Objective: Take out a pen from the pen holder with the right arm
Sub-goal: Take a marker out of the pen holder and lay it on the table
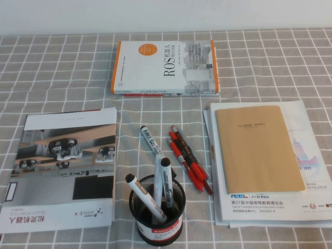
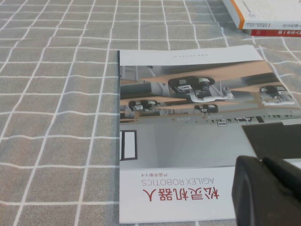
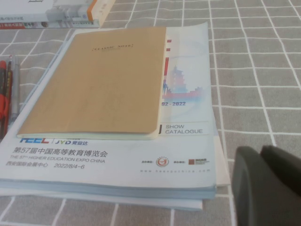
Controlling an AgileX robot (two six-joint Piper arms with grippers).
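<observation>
A black mesh pen holder (image 1: 157,213) stands at the table's near edge, in the middle. Two markers lean in it, one (image 1: 145,199) tilted left, the other (image 1: 167,179) more upright. Beyond the holder, a black-and-white marker (image 1: 151,140) and several red and black pens (image 1: 189,166) lie loose on the cloth. Neither gripper appears in the high view. My right gripper (image 3: 260,154) is shut and empty, hovering off the near right corner of the catalogue stack. My left gripper (image 2: 261,162) is shut and empty, over the near end of the brochure.
A ROS book (image 1: 165,67) lies at the back centre. On the left is an AgileX brochure (image 1: 65,171). A tan notebook (image 1: 257,148) rests on a stack of catalogues (image 1: 306,202) at the right. A grey checked cloth covers the table.
</observation>
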